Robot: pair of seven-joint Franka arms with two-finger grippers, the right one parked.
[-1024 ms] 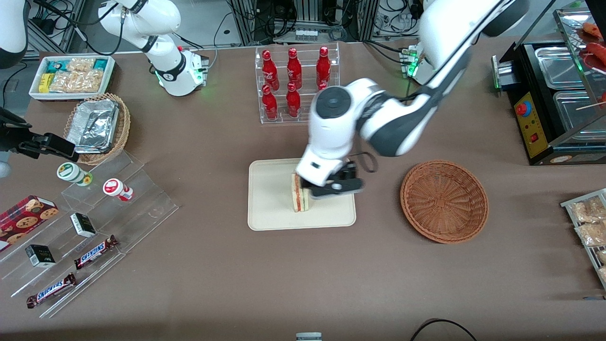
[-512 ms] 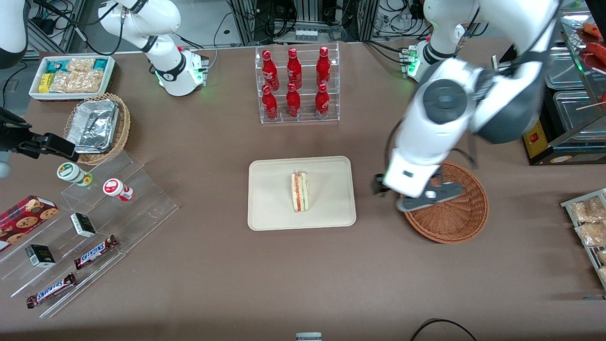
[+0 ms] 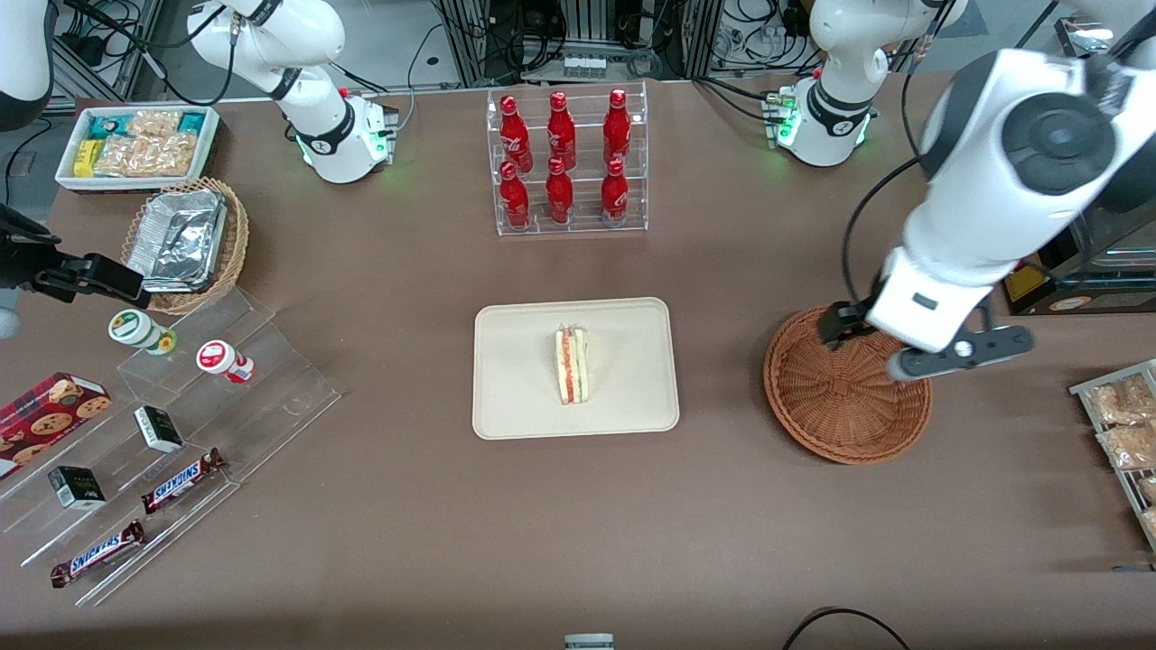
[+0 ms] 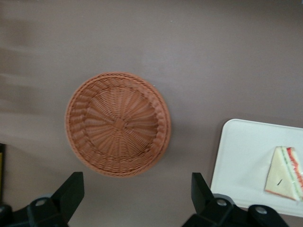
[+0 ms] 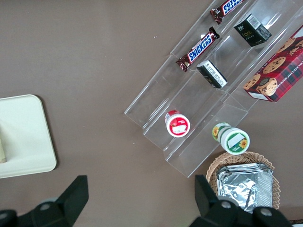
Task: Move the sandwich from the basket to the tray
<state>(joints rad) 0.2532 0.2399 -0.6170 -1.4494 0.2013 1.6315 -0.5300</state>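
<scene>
The sandwich point(image 3: 571, 365) stands on edge on the tray point(image 3: 515, 397), near its middle, with the red and green filling showing. The basket point(image 3: 847, 411) sits on the table point(image 3: 406, 506) beside the tray, toward the working arm's end, with nothing in it. The gripper point(image 3: 921, 345) hangs above the basket's rim, apparently well clear of it. Its fingers point(image 4: 71, 191) are spread wide apart and hold nothing.
</scene>
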